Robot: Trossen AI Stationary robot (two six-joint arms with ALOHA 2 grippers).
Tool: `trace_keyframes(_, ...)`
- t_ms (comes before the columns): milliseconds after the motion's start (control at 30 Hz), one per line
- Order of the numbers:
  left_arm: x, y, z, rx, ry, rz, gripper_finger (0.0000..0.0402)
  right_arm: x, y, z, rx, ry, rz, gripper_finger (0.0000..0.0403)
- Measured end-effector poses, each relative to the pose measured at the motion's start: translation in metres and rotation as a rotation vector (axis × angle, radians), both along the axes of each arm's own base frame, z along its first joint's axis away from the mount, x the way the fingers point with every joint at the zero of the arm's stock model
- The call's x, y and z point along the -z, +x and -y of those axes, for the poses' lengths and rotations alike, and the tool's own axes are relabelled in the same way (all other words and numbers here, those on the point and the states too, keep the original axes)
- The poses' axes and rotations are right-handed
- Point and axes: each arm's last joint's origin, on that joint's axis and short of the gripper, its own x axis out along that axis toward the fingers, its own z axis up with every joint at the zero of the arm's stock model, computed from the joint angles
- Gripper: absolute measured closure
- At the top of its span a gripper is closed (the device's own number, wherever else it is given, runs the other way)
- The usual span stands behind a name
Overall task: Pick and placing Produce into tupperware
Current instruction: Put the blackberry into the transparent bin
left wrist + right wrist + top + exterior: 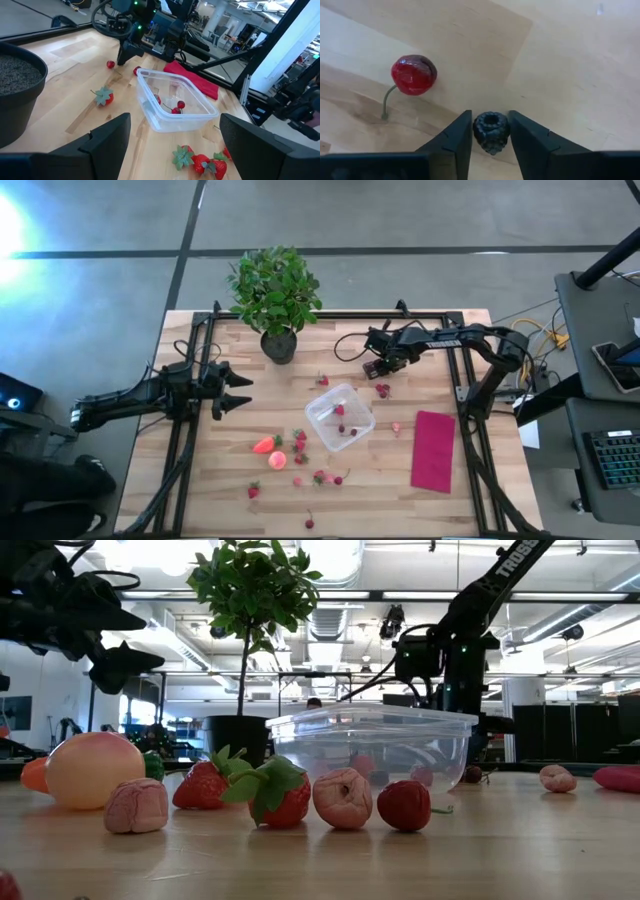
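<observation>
1. The right gripper [490, 135] is clenched on a dark raspberry-like berry [491, 131], held between its two fingers just above the wooden table [200, 500].
2. In the right wrist view a red cherry [413, 74] with a green stem lies on the wood close to the held berry, apart from it.
3. Seen from above, the right gripper [375, 366] sits at about 1 o'clock from the tupperware [340, 417], near it but not over it, with two red berries on the table just at the gripper's 6 o'clock.
4. The tupperware stands near the table's middle, upright and uncovered, with a few small red fruits [176, 107] already lying inside it.
5. The left gripper [237, 391] hangs at 9 o'clock from the tupperware, well apart from it, its fingers [107, 134] spread wide and released, holding nothing.
6. The orange-red strawberry [265, 445] and the round pink-orange fruit [277, 461] lie side by side at about 8 o'clock from the tupperware.
7. More small red berries [322, 477] are scattered at 6 to 7 o'clock from the container, and one pink piece [396, 427] lies at its 3 o'clock.
8. A magenta cloth [434, 450] lies flat at 4 o'clock from the container, and a potted plant [275, 298] stands at 11 o'clock.
</observation>
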Motion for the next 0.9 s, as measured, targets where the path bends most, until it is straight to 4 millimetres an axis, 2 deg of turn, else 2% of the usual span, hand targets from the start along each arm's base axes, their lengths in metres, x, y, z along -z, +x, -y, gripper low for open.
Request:
trace_keyframes(300,0.0,0.0,0.0,0.0,0.0,0.0,0.0109,-0.008,0.004,0.001,-0.001,0.007,0.045,0.031)
trace_keyframes(400,0.0,0.0,0.0,0.0,0.0,0.0,0.0109,-0.021,0.011,-0.001,-0.024,0.043,0.104,0.0309)
trace_keyframes(500,0.0,0.0,0.0,0.0,0.0,-0.001,0.0109,-0.044,0.019,-0.008,-0.089,0.093,0.18,0.0309)
trace_keyframes(600,0.0,0.0,0.0,0.0,0.0,0.0,0.0109,-0.071,0.025,-0.024,-0.216,0.158,0.223,0.0307)
trace_keyframes(733,0.0,0.0,0.0,0.0,0.0,0.0,0.0109,-0.103,0.036,-0.055,-0.46,0.243,0.314,0.03)
trace_keyframes(800,0.0,0.0,0.0,0.0,0.0,0.0,0.0109,-0.112,0.042,-0.072,-0.57,0.269,0.352,0.0295)
trace_keyframes(900,0.0,0.0,0.0,0.0,0.0,0.0,0.0109,-0.114,0.052,-0.094,-0.691,0.264,0.353,0.0286)
